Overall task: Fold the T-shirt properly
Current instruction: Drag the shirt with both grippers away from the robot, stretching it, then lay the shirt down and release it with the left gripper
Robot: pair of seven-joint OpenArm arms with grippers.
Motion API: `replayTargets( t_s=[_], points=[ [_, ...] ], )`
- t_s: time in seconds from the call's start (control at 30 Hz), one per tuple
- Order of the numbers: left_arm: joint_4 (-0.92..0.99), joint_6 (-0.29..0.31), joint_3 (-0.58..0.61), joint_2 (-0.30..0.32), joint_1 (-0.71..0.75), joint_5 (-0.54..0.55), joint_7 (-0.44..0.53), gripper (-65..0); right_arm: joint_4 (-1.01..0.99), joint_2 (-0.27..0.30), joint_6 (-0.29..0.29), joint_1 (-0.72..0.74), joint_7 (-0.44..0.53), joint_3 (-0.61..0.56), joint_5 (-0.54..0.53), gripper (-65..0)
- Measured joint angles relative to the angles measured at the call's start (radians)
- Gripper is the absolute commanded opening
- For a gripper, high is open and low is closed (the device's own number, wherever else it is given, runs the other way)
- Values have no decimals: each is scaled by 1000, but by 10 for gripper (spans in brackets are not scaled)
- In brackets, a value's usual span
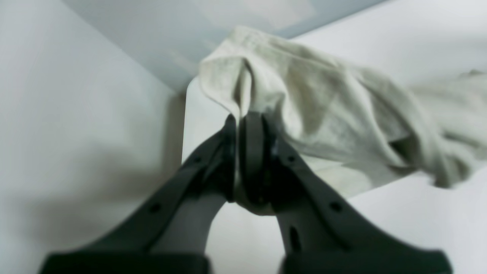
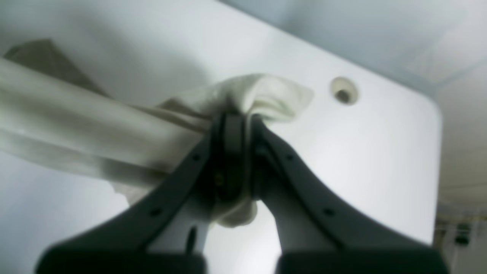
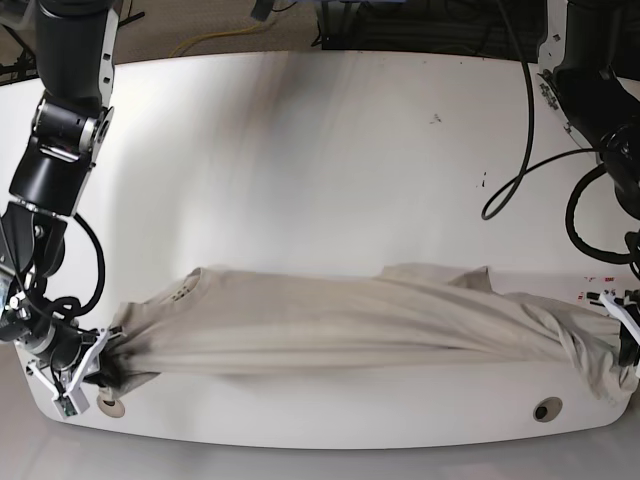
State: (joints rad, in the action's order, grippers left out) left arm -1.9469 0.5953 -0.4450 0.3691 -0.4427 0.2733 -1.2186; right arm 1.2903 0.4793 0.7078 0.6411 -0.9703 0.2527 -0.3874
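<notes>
The beige T-shirt (image 3: 350, 320) is stretched across the near part of the white table (image 3: 320, 150), from the left edge to the right edge. My left gripper (image 1: 243, 118) is shut on a bunched corner of the T-shirt (image 1: 323, 110), and in the base view that gripper (image 3: 625, 340) sits at the table's right edge. My right gripper (image 2: 237, 118) is shut on the other end of the T-shirt (image 2: 258, 95). In the base view this gripper (image 3: 100, 365) is at the table's near left corner. Cloth hides the fingertips of both.
A round hole (image 3: 546, 409) sits in the table near the front right, another hole (image 3: 110, 406) near the front left corner, also seen as the hole (image 2: 343, 91) in the right wrist view. Black cables (image 3: 520, 150) hang at the right. The table's front edge is close to both grippers.
</notes>
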Motion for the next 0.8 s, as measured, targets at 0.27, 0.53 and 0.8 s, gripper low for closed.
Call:
replayTargets(
  t_s=[0.27,0.53,0.8],
  points=[
    [-42,4,-68,-27,229,19,4,-649,127,-56,-2,-239,-45,148,8,-650],
    [-41,0,-153,-47,438,121,3,-649,254,-140,-6,-466,-66,234,18,-650],
    [-40,1,-208,-48,621,137,8,-649,315,-203,-6,-606,-61,300,15,-650]
  ],
)
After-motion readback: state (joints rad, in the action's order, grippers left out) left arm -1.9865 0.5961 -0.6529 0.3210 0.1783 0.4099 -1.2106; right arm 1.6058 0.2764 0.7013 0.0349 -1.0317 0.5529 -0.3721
